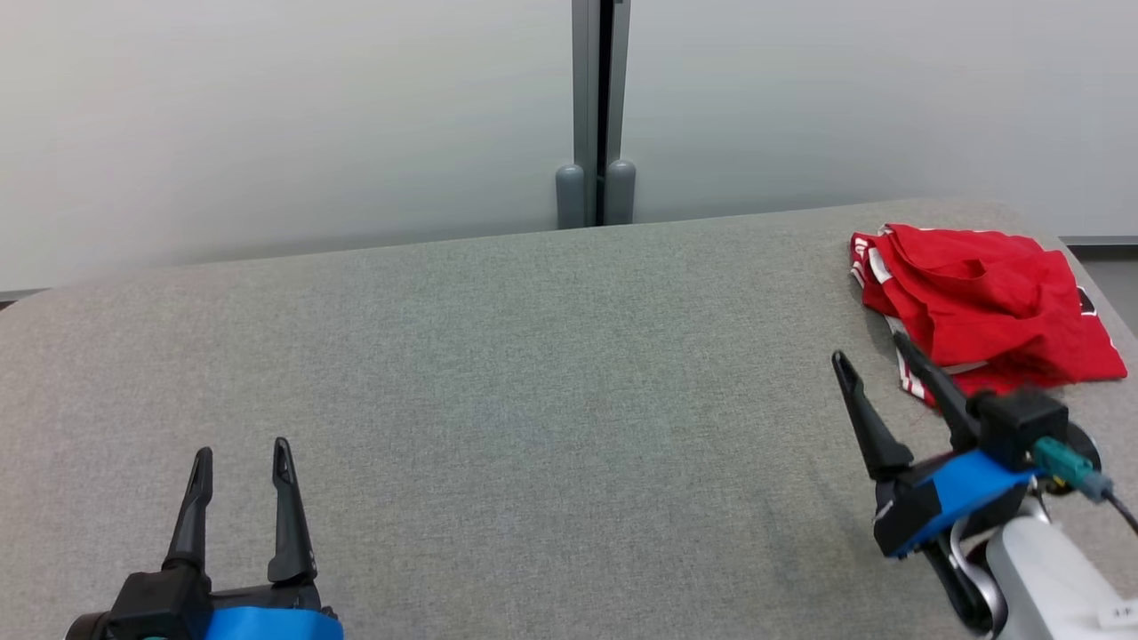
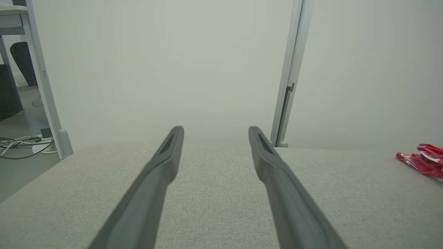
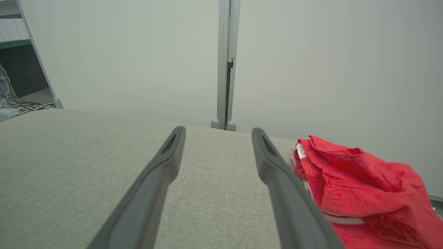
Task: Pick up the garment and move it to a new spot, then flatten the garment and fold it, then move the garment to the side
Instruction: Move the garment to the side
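Left pincer (image 1: 244,452) hovers at the near left of the tabletop (image 1: 533,373), its two dark fingers spread and holding nothing. Right pincer (image 1: 869,348) is likewise spread and empty, with its tips just beside the near edge of the red garment (image 1: 987,302). Whether a finger touches the cloth I cannot tell.

That garment, white-trimmed, lies in a compact, layered bundle at the far right corner, close to the edge, with rumples on top. To my eye this fits two stages. It could be a loosely folded piece already set aside, or a bunched heap waiting to be carried to the middle and spread. The layers look too slack to settle it.

Grey woven fabric covers the tabletop, which has rounded corners. Off its left end, cables (image 2: 20,143) trail across the floor (image 2: 20,173). Behind stand pale partition panels (image 1: 267,116), joined at a grey post (image 1: 597,107) near the middle.
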Motion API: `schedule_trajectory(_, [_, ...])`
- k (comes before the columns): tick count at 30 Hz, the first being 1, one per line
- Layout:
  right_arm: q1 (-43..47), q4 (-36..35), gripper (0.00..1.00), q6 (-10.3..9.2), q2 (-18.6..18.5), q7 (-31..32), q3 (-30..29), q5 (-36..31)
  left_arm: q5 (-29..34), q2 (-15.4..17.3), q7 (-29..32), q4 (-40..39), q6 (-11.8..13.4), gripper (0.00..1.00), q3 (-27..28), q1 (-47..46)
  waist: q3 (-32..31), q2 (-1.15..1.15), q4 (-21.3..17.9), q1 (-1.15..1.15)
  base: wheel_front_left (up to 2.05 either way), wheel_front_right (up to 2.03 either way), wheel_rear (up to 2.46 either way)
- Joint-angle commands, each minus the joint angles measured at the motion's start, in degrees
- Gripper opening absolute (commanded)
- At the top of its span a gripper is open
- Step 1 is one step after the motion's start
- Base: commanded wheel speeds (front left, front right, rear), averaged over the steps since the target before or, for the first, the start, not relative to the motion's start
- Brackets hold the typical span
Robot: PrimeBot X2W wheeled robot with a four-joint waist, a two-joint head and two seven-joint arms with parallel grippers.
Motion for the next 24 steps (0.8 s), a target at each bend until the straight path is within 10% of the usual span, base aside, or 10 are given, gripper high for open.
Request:
schedule_trajectory(1, [2.5, -1.3, 1.0, 0.01, 0.8, -0.1, -1.1, -0.6, -0.3, 0.0, -0.1, 0.3, -0.3, 1.0, 0.3, 0.5, -0.4, 0.01, -0.1, 0.01, 0.0, 0.0, 0.0])
schedule_trajectory(24, [16.5, -11.7, 1.0, 0.01, 11.8, -0.1, -14.2, -5.9, 0.1, 0.0, -0.1, 2.8, 0.0, 1.0, 0.0, -1.7, -0.5, 0.01, 1.3, 0.01, 0.0, 0.0, 0.0])
